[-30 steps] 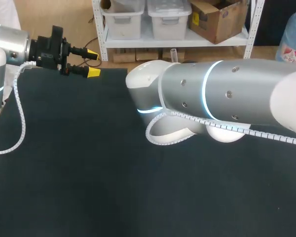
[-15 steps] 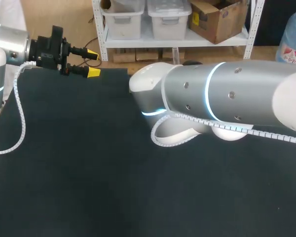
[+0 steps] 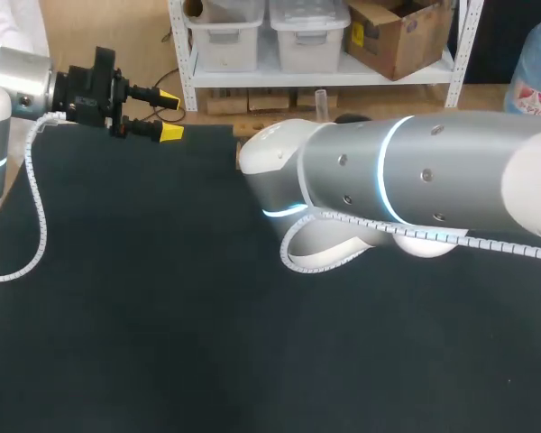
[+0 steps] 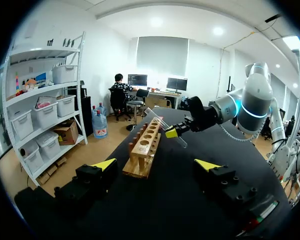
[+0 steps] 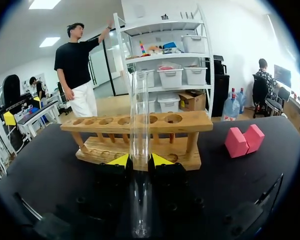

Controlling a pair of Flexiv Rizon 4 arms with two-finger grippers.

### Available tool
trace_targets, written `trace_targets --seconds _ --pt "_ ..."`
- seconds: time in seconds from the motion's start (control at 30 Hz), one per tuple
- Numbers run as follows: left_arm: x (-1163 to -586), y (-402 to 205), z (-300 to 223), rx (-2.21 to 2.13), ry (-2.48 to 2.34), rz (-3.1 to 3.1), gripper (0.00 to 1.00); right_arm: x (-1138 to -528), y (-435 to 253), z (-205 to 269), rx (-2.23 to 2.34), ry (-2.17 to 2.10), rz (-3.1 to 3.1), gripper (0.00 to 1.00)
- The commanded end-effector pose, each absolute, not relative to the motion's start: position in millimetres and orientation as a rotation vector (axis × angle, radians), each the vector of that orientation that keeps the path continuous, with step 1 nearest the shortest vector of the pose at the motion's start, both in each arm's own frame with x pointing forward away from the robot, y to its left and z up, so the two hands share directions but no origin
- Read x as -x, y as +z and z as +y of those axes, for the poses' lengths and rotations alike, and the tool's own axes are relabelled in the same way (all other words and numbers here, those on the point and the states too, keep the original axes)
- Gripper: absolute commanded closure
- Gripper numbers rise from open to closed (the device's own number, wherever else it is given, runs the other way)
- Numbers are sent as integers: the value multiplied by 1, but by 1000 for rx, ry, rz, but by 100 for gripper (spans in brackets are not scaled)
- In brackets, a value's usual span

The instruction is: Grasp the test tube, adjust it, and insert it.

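Beside wooden rack (image 5: 190, 122) at far side of table (image 3: 117, 316): test tube (image 5: 139, 115) pinched between right pincer (image 5: 136, 160) tips, tilted, not yet in a hole | left pincer (image 3: 169, 114) far left, wide open, empty | advice: stand tube upright, centre over one hole, lower slowly.

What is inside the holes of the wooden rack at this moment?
In the wooden rack, every hole that shows looks empty. The test tube, held in the right end effector, partly hides a strip of its top board.
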State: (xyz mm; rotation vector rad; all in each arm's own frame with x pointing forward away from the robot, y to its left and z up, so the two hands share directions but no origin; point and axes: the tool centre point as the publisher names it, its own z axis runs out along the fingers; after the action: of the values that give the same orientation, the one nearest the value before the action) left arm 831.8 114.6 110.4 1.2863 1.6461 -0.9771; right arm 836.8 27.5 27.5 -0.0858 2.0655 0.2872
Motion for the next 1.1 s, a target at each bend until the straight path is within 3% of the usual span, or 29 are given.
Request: trace_targets --seconds 0.03,0.37,1.1 --pt "-829 110 115 -1282 -971 1643 0 -839 39 26 132 279 2378 100" --pt "-829 110 115 -1282 -971 1643 0 -831 69 24 114 332 2461 100" --pt "-829 110 115 -1282 -971 1643 0 -836 59 18 234 375 2714 100"
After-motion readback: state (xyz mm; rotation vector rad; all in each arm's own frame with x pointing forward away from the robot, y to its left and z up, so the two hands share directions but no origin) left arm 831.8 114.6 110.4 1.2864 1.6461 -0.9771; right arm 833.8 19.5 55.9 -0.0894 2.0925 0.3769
